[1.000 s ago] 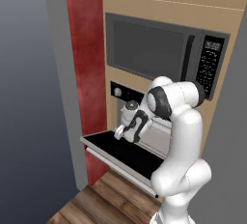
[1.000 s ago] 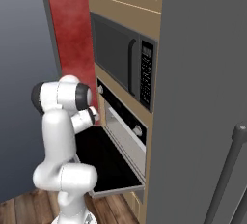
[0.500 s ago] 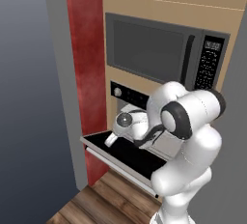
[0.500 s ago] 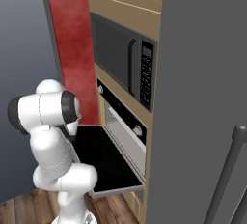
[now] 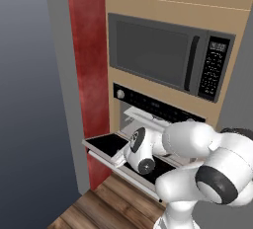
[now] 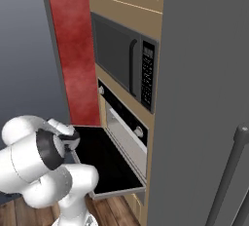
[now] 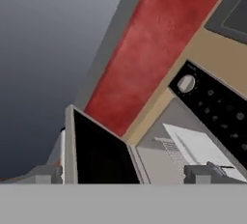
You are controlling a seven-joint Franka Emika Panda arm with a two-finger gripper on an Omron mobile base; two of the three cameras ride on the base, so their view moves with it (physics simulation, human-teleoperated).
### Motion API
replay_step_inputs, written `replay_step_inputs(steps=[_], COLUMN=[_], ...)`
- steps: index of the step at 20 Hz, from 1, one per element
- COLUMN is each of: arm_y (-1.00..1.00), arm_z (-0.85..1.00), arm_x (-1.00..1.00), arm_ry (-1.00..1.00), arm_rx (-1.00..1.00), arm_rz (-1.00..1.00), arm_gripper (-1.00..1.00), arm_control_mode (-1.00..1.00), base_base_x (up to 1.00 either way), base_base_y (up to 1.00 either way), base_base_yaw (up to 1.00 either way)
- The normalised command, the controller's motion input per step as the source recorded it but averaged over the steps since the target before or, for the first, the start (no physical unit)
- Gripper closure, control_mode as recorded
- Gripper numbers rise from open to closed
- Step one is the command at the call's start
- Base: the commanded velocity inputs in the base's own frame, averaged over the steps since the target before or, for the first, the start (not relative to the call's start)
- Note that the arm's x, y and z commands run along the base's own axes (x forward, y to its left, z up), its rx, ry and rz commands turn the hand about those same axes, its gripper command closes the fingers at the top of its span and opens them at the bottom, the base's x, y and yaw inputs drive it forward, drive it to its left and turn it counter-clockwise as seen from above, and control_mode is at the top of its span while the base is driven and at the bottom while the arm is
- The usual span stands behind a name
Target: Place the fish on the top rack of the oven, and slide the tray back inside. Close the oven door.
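Note:
The black oven (image 5: 158, 105) has its oven door (image 5: 105, 143) hanging open and flat. Inside the cavity lies the pale silver tray, the top rack (image 5: 144, 116), also in the hand view as a pale tray (image 7: 193, 147). A small dark grey shape on that tray looks like the fish (image 7: 215, 169). My gripper (image 5: 117, 158) is low over the door's front left part, and the hand view looks up from there into the cavity. Its jaws stand wide open around nothing, gripper (image 7: 123, 175), with one fingertip (image 7: 47, 173) at the door's edge.
A grey microwave (image 5: 157, 51) sits above the oven. A red wall panel (image 5: 88, 65) stands left of it. A tall grey fridge side (image 6: 204, 98) with a bar handle rises at the right. The open door (image 6: 112, 167) juts out over the wooden floor (image 5: 104, 206).
My arm has swung down and leftward. The hand has dropped from in front of the oven cavity to low over the open door. The jaws stayed open.

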Motion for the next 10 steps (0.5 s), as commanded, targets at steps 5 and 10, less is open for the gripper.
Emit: replay_step_inputs(steps=[5, 10], arm_y=[0.02, 0.45], arm_z=[0.26, 0.33], arm_x=[-0.98, -0.47], arm_ry=[-0.17, 0.01], arm_rx=[0.16, 0.02], arm_rz=[0.00, 0.00], arm_gripper=[-1.00, -1.00], arm_control_mode=[-1.00, -1.00], base_base_x=[0.00, 0.00], base_base_y=[0.00, 0.00], base_base_yaw=[0.00, 0.00])
